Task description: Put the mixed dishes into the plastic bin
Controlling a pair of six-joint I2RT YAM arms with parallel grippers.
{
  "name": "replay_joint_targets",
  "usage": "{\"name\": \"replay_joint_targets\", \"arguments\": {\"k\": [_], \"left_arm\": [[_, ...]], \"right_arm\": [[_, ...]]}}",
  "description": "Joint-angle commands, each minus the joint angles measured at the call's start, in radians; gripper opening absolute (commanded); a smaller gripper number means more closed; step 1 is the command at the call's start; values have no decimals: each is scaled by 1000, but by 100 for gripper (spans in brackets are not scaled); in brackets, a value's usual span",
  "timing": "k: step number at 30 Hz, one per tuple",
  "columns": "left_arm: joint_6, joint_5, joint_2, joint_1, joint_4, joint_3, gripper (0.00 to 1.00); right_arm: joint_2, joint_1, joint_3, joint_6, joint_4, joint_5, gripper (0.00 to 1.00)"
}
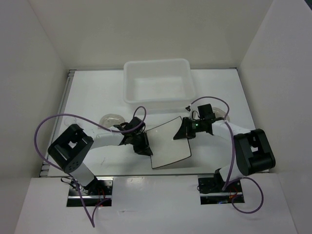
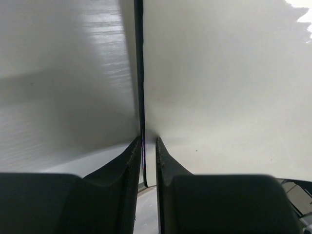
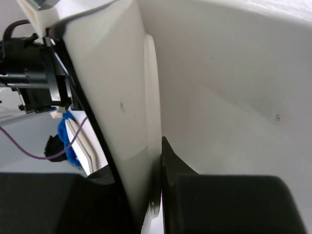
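Note:
The flat square white plate with a thin dark rim is held between both grippers, below the plastic bin. My left gripper is shut on its left edge; in the left wrist view the plate's dark rim runs between the fingers. My right gripper is shut on its upper right corner; the right wrist view shows the plate pinched at the gripper. A small round translucent dish lies left of the plate. Another sits partly hidden behind the right arm. No clear cup shows.
The bin stands at the back centre of the white table and looks empty. White walls close in the table on the left, right and back. Purple cables loop from both arms.

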Motion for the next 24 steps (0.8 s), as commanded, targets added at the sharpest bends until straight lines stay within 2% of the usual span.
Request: {"name": "replay_joint_targets", "arguments": {"k": [1, 5, 9, 14, 15, 16, 17, 21, 24], "left_arm": [[-52, 85, -53, -5, 268, 39, 20], [-40, 73, -120, -5, 189, 81, 20], [15, 49, -258, -5, 17, 165, 21], [54, -24, -498, 24, -181, 204, 25], [54, -33, -539, 24, -203, 204, 30], [54, -42, -577, 39, -222, 188, 30], [54, -58, -649, 58, -261, 179, 31], [81, -69, -729, 79, -356, 158, 38], [111, -69, -729, 79, -402, 124, 47]], "right_arm": [[-87, 47, 17, 12, -11, -124, 2], [-161, 47, 37, 2, -35, -198, 0], [-208, 1, 83, -60, -106, -304, 0], [-221, -52, 230, -159, -240, -451, 0], [-221, -53, 258, -160, -250, -462, 0], [-221, -63, 313, -160, -250, -462, 0], [-221, -63, 339, -106, -250, -471, 0], [-155, -118, 465, 120, -44, -471, 0], [-38, -140, 571, 155, -5, -450, 0]]}}
